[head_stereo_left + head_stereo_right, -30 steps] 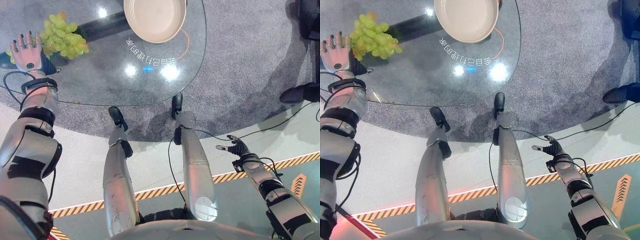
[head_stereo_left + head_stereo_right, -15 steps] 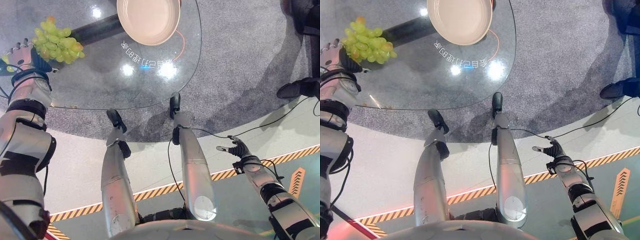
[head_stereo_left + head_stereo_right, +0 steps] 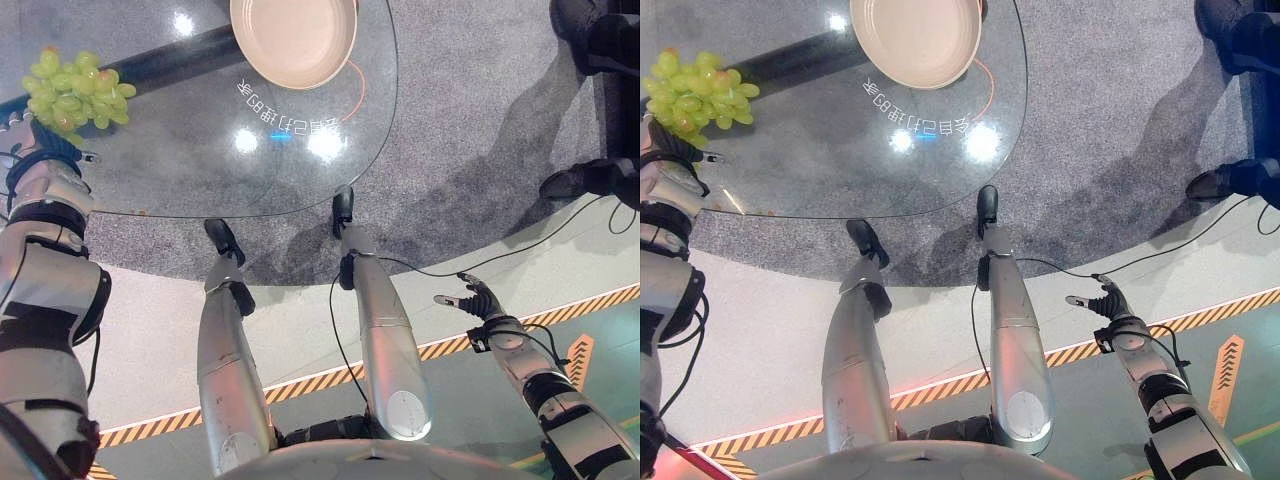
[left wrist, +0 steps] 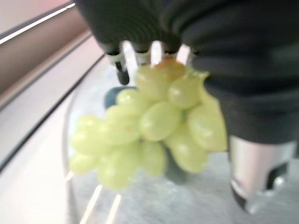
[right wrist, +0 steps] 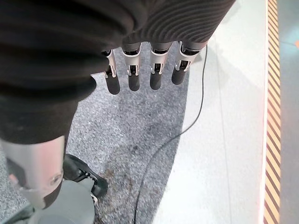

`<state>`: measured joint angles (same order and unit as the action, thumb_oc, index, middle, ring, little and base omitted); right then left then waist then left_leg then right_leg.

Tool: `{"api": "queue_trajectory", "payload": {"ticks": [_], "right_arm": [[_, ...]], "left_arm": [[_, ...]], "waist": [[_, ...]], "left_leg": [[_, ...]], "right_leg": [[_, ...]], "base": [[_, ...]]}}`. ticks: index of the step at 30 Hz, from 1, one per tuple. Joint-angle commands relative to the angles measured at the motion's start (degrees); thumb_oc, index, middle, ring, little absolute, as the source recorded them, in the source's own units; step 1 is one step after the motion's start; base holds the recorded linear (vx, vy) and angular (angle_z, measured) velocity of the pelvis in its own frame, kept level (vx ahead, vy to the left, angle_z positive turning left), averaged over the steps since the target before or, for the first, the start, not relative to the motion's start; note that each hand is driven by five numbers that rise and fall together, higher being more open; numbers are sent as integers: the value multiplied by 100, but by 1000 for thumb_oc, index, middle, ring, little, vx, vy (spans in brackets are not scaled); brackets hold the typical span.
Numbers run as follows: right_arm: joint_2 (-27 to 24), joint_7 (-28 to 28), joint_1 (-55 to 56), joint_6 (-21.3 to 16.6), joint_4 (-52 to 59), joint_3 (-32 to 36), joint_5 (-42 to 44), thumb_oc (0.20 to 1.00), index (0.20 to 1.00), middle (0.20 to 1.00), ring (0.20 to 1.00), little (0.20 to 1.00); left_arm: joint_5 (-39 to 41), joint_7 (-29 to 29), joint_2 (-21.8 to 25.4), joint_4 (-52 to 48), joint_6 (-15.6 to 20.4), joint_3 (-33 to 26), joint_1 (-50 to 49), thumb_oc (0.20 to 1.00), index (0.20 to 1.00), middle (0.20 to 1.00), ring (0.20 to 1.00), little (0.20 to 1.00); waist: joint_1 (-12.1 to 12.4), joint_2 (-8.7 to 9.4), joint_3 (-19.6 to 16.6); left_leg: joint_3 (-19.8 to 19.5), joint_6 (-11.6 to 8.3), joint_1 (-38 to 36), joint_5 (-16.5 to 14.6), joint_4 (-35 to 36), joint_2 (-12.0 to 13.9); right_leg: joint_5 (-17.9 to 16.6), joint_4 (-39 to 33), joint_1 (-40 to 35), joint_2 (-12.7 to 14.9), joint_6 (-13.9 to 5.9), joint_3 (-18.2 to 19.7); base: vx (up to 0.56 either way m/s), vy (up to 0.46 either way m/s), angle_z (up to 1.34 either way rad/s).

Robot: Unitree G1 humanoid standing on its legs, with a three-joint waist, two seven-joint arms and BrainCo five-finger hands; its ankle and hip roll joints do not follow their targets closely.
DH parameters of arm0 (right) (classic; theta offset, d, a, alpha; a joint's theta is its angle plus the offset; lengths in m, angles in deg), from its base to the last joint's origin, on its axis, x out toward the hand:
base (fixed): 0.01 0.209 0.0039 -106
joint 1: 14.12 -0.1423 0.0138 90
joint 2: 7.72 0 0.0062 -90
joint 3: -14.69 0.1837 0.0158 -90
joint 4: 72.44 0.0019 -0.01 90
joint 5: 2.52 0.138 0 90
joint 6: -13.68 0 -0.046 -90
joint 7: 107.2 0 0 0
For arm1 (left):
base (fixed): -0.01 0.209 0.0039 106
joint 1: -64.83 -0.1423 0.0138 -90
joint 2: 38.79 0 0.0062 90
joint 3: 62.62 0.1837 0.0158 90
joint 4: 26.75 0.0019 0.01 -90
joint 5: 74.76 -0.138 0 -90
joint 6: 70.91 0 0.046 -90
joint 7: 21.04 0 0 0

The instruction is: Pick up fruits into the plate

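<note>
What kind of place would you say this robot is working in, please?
Probably a demonstration or exhibition floor, not a home: a round glass table on grey carpet, hazard-striped tape on the floor, and a person's shoes nearby.

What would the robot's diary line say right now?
left robot hand: open, at grapes | plate: empty, on glass table | right robot hand: open, idle

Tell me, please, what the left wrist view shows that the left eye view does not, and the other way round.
Left wrist view alone: the left hand from very close, its fingers lying against the top of the grapes.

Left eye view alone: the beige plate, with nothing in it, at the far side of the glass table, apart from the grapes; the right hand, fingers relaxed, hanging at about table height beside the table.

Both: the green grapes at the table's left edge, not yet in the plate.
</note>
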<state>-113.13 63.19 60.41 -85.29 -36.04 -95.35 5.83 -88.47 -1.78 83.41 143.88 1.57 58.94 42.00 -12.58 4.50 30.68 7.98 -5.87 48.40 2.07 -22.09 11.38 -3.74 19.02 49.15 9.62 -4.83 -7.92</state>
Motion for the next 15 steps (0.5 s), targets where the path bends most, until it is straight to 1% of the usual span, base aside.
{"api": "queue_trajectory", "payload": {"ticks": [1,6,7,8,10,11,13,15], "right_arm": [[-221,-200,540,-34,253,-71,255,1000,1000,1000,1000,1000],[-243,-296,516,-81,327,-86,242,1000,1000,1000,1000,1000],[-245,-312,522,-73,360,-94,249,1000,1000,1000,1000,1000],[-249,-333,522,-55,411,-99,249,1000,1000,1000,1000,1000],[-247,-364,511,-65,426,-111,249,1000,1000,1000,1000,1000],[-260,-369,497,-81,439,-127,269,1000,1000,1000,1000,1000],[-268,-371,465,-109,458,-144,273,1000,1000,1000,1000,1000],[-277,-371,462,-139,454,-150,281,1000,1000,1000,1000,1000]], "left_arm": [[-309,384,340,434,-479,-141,-301,1000,1000,1000,1000,1000],[-251,581,337,382,-325,-158,-290,1000,1000,1000,1000,1000],[-230,642,323,355,-295,-167,-314,589,589,589,589,589],[-244,711,311,319,-300,-181,-333,457,457,457,457,457],[-232,847,289,297,-299,-193,-348,369,369,369,369,369],[-230,963,296,289,-272,-200,-348,200,200,200,200,200],[-140,1182,321,267,-210,-233,-340,200,200,200,200,200],[-131,1236,354,265,-126,-257,-312,200,200,200,200,200]], "waist": [[91,433,-88],[108,464,-88],[112,470,-88],[115,472,-88],[118,472,-88],[124,476,-88],[135,497,-88],[140,510,-88]], "left_leg": [[106,116,101,-807,-443,-478],[49,121,201,-809,-466,-484],[35,120,211,-807,-465,-487],[26,120,215,-806,-456,-494],[13,120,226,-798,-445,-503],[3,119,233,-791,-435,-507],[-13,112,240,-778,-400,-512],[-23,106,253,-768,-394,-511]], "right_leg": [[183,-42,-57,-458,-96,186],[188,7,35,-479,-87,191],[186,11,43,-480,-89,193],[190,15,50,-487,-88,195],[190,20,63,-494,-85,199],[190,19,70,-497,-84,200],[186,-18,60,-507,-80,196],[188,-20,63,-511,-77,189]], "base": [[0,0,0],[0,0,0],[0,0,0],[0,0,0],[0,0,0],[0,0,0],[0,0,0],[0,0,0]]}}
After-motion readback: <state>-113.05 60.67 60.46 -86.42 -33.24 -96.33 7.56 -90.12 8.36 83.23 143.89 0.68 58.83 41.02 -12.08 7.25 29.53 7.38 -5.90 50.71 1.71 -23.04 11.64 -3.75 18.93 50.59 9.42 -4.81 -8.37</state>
